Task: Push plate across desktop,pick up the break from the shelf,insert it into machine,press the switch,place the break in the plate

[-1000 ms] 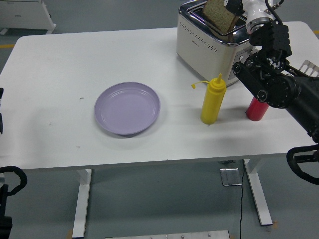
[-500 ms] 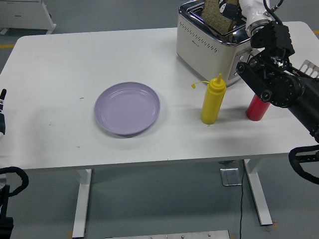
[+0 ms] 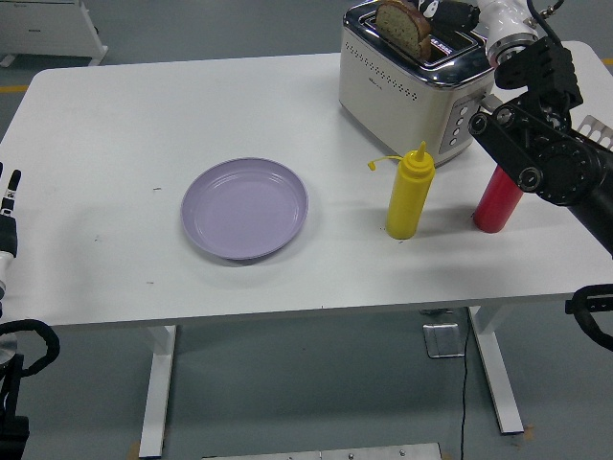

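A brown slice of bread (image 3: 400, 25) stands low in the top slot of the silver toaster (image 3: 397, 86) at the table's far right. My right hand (image 3: 446, 11) hovers over the toaster at the picture's top edge, its dark fingers just right of the slice, no longer holding it; most of the hand is cut off. A lavender plate (image 3: 244, 208) lies empty near the table's middle. My left hand (image 3: 8, 225) shows at the left edge beside the table, fingers pointing up and holding nothing.
A yellow squeeze bottle (image 3: 410, 192) and a red bottle (image 3: 498, 199) stand in front of the toaster, the red one just under my right forearm (image 3: 546, 153). A bit of a grey slotted spatula (image 3: 594, 129) shows at the right edge.
The bread has sunk down into the toaster's slot, with my right hand following it. My left hand has risen into view at the left edge.
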Tool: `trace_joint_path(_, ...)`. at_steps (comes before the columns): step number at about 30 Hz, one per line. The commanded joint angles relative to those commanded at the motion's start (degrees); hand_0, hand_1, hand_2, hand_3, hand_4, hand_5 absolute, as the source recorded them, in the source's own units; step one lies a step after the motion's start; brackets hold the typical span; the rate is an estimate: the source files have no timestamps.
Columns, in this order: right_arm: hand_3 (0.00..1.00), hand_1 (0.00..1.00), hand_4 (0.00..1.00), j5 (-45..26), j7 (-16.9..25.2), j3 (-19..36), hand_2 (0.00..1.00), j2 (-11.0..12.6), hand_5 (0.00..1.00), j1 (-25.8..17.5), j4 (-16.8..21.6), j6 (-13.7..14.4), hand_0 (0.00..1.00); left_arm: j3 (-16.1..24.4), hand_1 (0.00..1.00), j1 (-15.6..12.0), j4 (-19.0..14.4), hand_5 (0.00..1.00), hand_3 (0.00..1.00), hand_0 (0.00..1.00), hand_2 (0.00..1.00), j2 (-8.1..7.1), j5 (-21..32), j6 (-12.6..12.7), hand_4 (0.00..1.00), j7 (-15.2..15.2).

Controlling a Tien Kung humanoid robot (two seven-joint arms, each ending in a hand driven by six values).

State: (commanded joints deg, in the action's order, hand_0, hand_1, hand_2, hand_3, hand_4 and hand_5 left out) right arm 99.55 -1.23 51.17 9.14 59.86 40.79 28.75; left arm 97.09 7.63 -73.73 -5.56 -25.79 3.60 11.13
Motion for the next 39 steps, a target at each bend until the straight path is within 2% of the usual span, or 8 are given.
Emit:
trace_joint_path(1, 0.998, 0.886, 0.835, -1.15, 0.53, -0.32, 0.976, 0.9, 0.383, -0.32, 1.07, 0.82, 0.918, 0.01, 0.904, 0.03, -0.01, 0.998, 0.803, 0.835, 0.898, 0.01, -0.01, 0.0, 0.641, -0.01)
trace_joint_path(2, 0.865, 0.77, 0.611, -1.94, 0.84, -0.51, 0.852, 1.43, 0.291, -0.51, 1.74, 1.3, 0.778, 0.01, 0.904, 0.05, -0.02, 0.998, 0.803, 0.835, 0.898, 0.01, -0.01, 0.0, 0.642, -0.01)
trace_joint_path(7, 0.865, 0.77, 0.611, -7.39, 3.22, -1.12, 0.852, 6.4, 0.291, -2.49, 6.89, 2.34, 0.778, 0.22, 0.904, 0.09, -0.08, 0.998, 0.803, 0.835, 0.898, 0.01, -0.06, 0.01, 0.642, -0.03)
trace_joint_path(8, 0.635, 0.623, 0.434, -8.47, 3.63, -1.17, 0.678, 7.48, 0.307, -2.92, 7.96, 1.74, 0.589, 0.28, 0.903, 0.09, -0.09, 0.998, 0.802, 0.835, 0.898, 0.01, -0.07, 0.01, 0.641, -0.03)
trace_joint_path(16, 0.593, 0.581, 0.378, -10.68, 5.99, -0.96, 0.635, 16.72, 0.323, -6.42, 15.65, -7.03, 0.534, 0.77, 0.904, 0.0, -0.21, 0.998, 0.802, 0.835, 0.898, 0.01, -0.14, 0.02, 0.642, -0.09)
trace_joint_path(21, 0.559, 0.542, 0.33, -7.38, 6.09, -0.53, 0.587, 20.6, 0.322, -8.24, 17.93, -12.75, 0.49, 0.66, 0.903, 0.07, -0.23, 0.998, 0.802, 0.835, 0.898, 0.07, -0.22, -0.03, 0.641, -0.18)
trace_joint_path(32, 0.551, 0.534, 0.294, -0.26, 4.71, -1.54, 0.567, 24.33, 0.33, -10.71, 19.96, -22.26, 0.482, 0.54, 0.903, 0.02, -0.21, 0.998, 0.802, 0.835, 0.898, 0.19, -0.36, -0.1, 0.641, -0.33)
trace_joint_path(39, 0.543, 0.529, 0.287, 2.4, 3.39, -2.14, 0.558, 25.05, 0.339, -11.97, 20.14, -24.62, 0.472, 0.58, 0.903, -0.15, -0.15, 0.998, 0.802, 0.834, 0.898, 0.23, -0.45, -0.12, 0.641, -0.37)
